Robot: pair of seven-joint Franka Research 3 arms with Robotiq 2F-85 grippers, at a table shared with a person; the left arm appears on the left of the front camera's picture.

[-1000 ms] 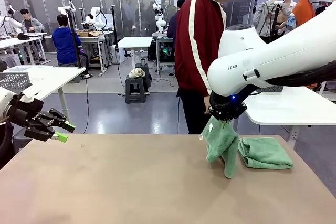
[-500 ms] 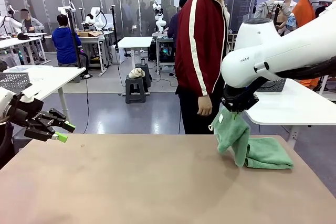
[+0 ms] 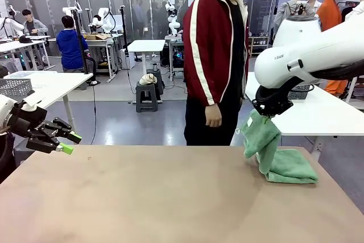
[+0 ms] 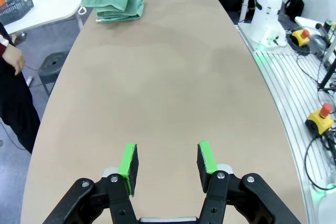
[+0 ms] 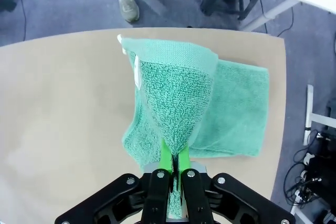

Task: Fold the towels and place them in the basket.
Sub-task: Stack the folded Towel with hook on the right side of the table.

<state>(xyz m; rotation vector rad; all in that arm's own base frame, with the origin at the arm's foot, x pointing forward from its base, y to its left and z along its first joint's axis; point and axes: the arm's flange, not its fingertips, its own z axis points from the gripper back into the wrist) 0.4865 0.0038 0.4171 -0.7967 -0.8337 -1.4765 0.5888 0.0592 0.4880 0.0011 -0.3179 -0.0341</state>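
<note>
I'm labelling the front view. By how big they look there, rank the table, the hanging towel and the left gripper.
1. The table, largest.
2. The hanging towel.
3. The left gripper, though it sits nearer the camera, so its real size stays unsure.

Tabletop [image 3: 142, 197] bare across left and centre; free passage there. Far right corner blocked: 1 folded towel [image 3: 290, 167], hanging towel [image 3: 260, 136] above it. Person [image 3: 215, 55] stands at far edge, hand [image 3: 213, 116] low
</note>
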